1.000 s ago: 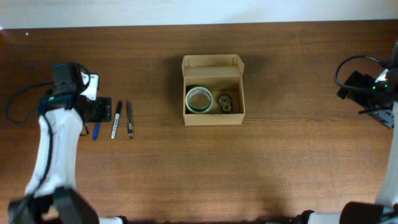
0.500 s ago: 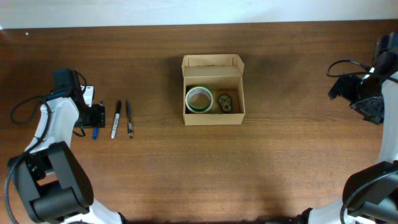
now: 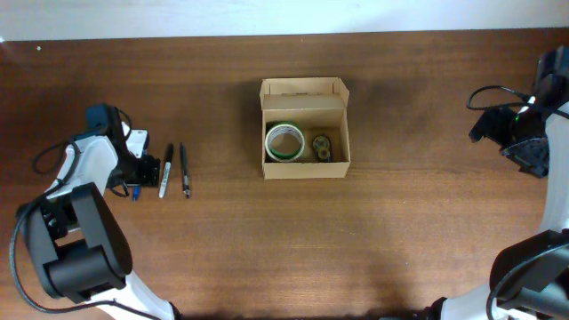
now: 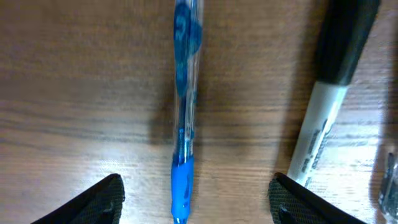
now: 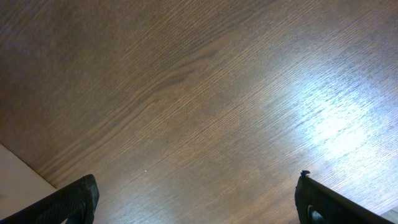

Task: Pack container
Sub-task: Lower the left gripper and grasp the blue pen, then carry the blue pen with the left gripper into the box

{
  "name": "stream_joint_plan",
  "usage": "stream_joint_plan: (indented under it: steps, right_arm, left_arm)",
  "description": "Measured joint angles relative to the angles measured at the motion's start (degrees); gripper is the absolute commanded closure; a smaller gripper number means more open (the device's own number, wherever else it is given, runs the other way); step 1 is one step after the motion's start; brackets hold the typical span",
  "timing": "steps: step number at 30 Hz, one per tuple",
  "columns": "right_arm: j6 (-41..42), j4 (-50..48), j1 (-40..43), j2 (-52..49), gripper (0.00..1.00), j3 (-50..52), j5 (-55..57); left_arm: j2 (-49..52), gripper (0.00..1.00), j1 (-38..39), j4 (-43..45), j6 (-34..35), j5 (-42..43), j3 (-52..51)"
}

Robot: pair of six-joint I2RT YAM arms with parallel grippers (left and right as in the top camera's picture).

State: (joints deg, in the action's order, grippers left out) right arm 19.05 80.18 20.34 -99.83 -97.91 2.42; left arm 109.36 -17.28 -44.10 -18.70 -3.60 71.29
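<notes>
The box (image 3: 305,169) sits open on the brown surface (image 3: 400,231), between the two sets of jaws and well apart from both, with a roll of tape (image 3: 284,142) inside it. The left jaws are spread wide and low over the surface, with a blue pen (image 4: 184,143) lying between their tips and a black and white marker (image 4: 320,130) just beside one tip. The right jaws are spread wide too, above plain surface.

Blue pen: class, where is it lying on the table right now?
The blue pen lies on the table, far left in the overhead view, under the open left gripper, beside the black-capped marker.
</notes>
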Motion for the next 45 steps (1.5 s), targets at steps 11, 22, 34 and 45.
stream_joint_plan:
  steps: [11, 22, 34, 45]
  right_arm:
    - [0.0, 0.0, 0.0, 0.0, 0.01, 0.0, 0.0]
    - [0.0, 0.0, 0.0, 0.0, 0.01, 0.0, 0.0]
    - [0.0, 0.0, 0.0, 0.0, 0.01, 0.0, 0.0]
    - [0.0, 0.0, 0.0, 0.0, 0.01, 0.0, -0.2]
  left_arm:
    - [5.4, 0.27, 0.0, 0.2, -2.6, 0.4, 4.1]
    - [5.9, 0.91, 0.0, 0.0, -2.6, 0.9, 4.4]
    - [7.6, 0.99, 0.0, -12.9, -1.9, 4.3, 14.6]
    - [3.5, 0.99, 5.0, -33.5, -5.8, 11.4, 52.5]
